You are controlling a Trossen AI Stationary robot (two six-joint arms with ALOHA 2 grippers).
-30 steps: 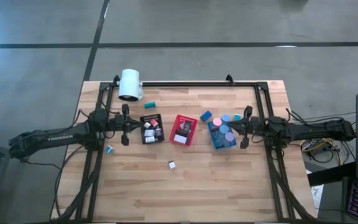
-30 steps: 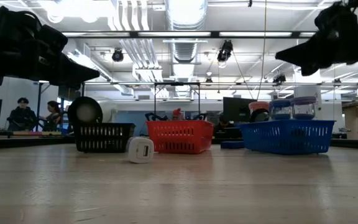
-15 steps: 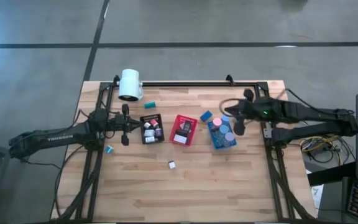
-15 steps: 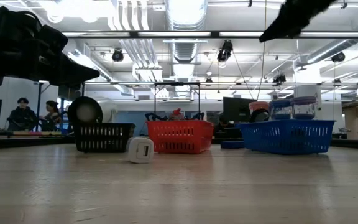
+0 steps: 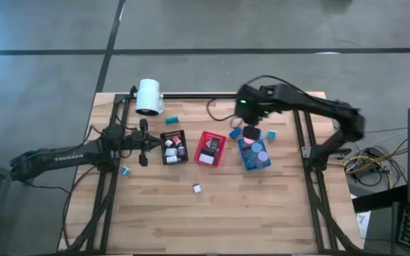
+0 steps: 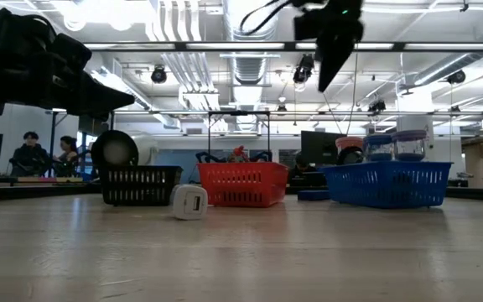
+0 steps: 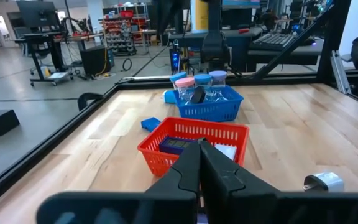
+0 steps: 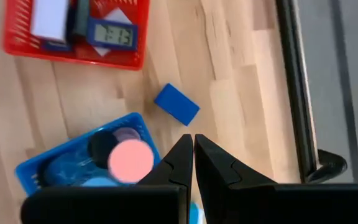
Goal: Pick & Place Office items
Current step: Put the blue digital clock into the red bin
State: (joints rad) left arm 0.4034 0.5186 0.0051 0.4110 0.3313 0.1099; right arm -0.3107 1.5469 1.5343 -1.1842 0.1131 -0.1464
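Observation:
Three small trays stand in a row at mid-table: black [image 5: 174, 147], red [image 5: 211, 148] and blue [image 5: 253, 153], each holding office items. The blue one carries pink and blue round caps [image 8: 131, 158]. Loose pieces lie on the wood: a white block [image 5: 197, 188], a blue block [image 8: 176, 104] and teal bits [image 5: 125, 171]. My right gripper [image 8: 193, 140] is shut and empty. It points steeply down, high above the blue tray's far edge and close to the blue block. My left gripper [image 7: 199, 147] is shut and empty, held level left of the black tray.
A big white cylinder [image 5: 149, 96] stands at the far left corner. A black frame rail [image 5: 226, 95] runs along the far edge and down both sides. Another teal bit [image 5: 171, 119] lies near the cylinder and one [image 5: 271, 134] right of the blue tray. Bare wood stretches along the near half.
My right gripper has swung from the table's right side toward the left and far edge and has risen. It has tipped from level to pointing steeply down, ending above the blue tray. It has stayed shut.

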